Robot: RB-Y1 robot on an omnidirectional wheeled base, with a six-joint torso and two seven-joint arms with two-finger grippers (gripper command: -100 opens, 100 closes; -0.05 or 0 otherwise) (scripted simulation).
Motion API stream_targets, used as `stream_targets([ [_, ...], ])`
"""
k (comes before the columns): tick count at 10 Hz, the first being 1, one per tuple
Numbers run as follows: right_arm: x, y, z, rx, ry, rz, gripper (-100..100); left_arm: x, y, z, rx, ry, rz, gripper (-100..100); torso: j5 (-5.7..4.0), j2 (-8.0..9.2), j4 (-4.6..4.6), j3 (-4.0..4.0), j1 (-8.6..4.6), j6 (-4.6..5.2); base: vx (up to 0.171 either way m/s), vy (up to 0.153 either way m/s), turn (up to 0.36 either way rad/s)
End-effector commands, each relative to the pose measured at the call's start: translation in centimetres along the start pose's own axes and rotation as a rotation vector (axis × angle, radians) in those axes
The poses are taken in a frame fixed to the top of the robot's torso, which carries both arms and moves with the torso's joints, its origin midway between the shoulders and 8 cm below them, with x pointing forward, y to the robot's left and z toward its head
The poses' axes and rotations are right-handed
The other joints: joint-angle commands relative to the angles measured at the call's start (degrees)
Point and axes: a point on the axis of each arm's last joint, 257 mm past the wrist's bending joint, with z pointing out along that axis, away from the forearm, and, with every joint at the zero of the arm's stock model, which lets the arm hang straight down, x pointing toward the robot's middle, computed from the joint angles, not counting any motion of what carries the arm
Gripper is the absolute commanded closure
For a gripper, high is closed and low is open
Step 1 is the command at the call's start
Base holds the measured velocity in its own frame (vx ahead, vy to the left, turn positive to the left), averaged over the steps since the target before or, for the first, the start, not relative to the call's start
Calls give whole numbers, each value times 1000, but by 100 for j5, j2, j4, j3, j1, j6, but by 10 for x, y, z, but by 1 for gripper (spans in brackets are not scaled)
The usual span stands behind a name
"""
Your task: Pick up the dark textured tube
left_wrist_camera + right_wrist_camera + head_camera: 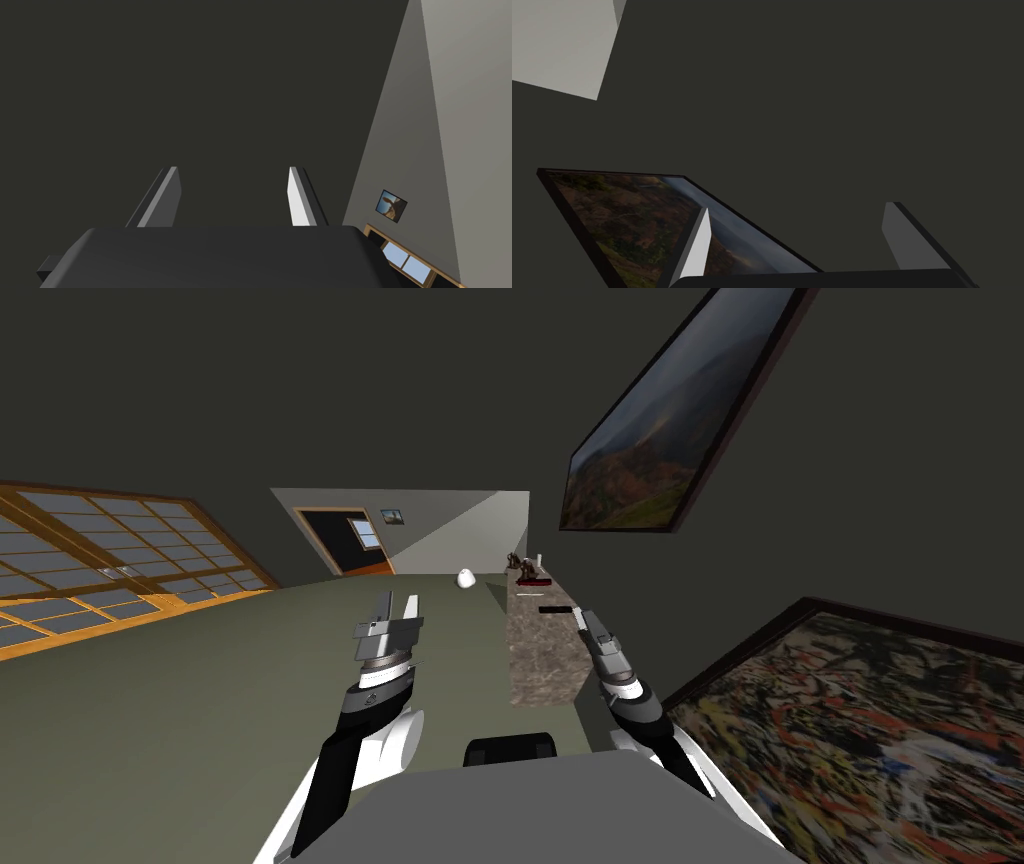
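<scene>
My two arms reach forward over a grey-green floor, and a long counter (545, 660) with a mottled stone-look front runs away from me along a dark wall.

My left gripper (398, 604) hangs over open floor, well to the left of the counter's near end. Its two blade fingers stand apart with nothing between them.

My right gripper (588, 620) is over the counter's near end, on the side closest to the wall. Its fingers are also spread wide and hold nothing.

The dark tube (553, 609) lies flat on the counter top, crosswise, a short way in from the near end. It sits just beside my right gripper's fingertips and I see no contact between them. From here it looks like a plain dark bar and I cannot make out its texture.

Further along the counter top lies a thin pale strip (530, 595). Beyond that is a low dark red object (534, 582). At the far end stand small brown figurines (517, 562) and a small white upright piece (540, 558).

On the floor to the left of the counter's far end sits a white rounded object (466, 579). Further off on that side, an orange-framed doorway (342, 544) opens onto a black area.

On the wall behind the counter hang a busy abstract painting (880, 738) near me and a landscape painting (670, 438) higher up.
</scene>
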Motion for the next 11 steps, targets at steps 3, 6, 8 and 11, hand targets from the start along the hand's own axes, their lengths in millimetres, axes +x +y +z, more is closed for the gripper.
stream_targets([
  [3,43,-17,-21,28,154,9,-100,0,0,0,0,0,0,0,0,-44,-9,-25,4,0,-124,24,102],
  [6,78,-29,-46,49,288,9,-100,0,0,0,0,0,0,0,1,-53,-11,-30,9,0,-107,44,119],
  [8,97,-43,-66,78,366,8,-100,0,0,0,0,0,0,0,2,-53,-11,-29,6,2,-84,31,91],
  [11,127,-64,-108,117,518,-4,-100,0,0,0,0,0,0,0,2,-66,-13,-37,7,2,-65,46,168],
])
